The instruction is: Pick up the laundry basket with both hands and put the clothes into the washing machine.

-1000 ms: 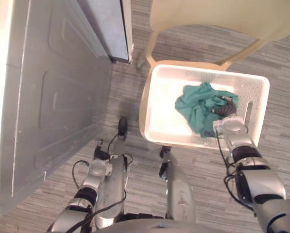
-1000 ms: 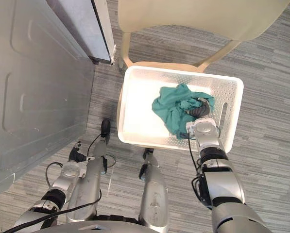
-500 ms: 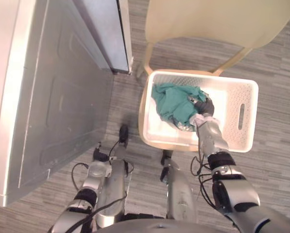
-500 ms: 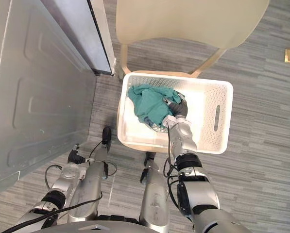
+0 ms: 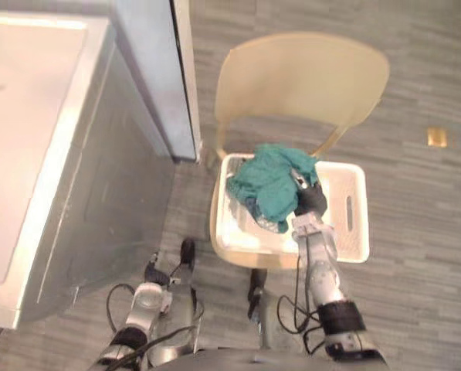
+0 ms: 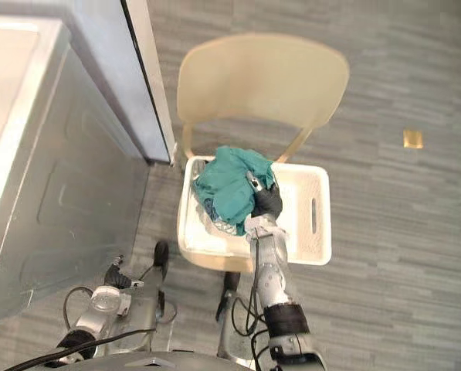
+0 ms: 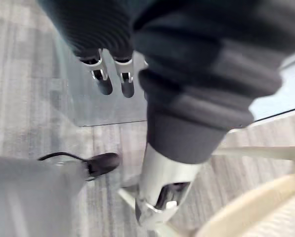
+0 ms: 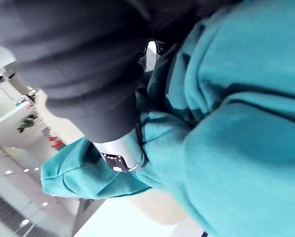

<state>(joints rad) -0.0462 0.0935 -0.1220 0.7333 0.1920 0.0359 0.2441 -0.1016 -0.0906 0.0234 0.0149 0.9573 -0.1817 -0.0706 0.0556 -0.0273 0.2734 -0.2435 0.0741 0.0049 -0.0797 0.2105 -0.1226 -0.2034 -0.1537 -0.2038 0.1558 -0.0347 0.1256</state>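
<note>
The green clothes (image 5: 270, 185) sit bunched at about 10 o'clock from the right hand (image 5: 310, 202), touching it. The hand is clamped on them: a finger lies across the top of the bundle, and in the right wrist view the thumb presses into folds that wrap round it. The bundle hangs over the far left corner of the white basket (image 5: 357, 239) and hides the rim there, with its lower folds trailing inside.

The left hand (image 7: 104, 83) hangs low by the washing machine's side, fingers straight and apart, holding nothing.

The basket rests on the seat of a beige chair (image 5: 299, 85), whose backrest stands at 12 o'clock from it. The grey washing machine (image 5: 52, 170) stands at 9 o'clock from the chair, near it but not touching. A tall grey panel (image 5: 149, 69) with a white edge rises at the machine's far corner, just beside the chair. The floor (image 5: 423, 232) is grey and streaked, with a small brass plate (image 5: 437, 137) at 2 o'clock from the basket, well apart.
</note>
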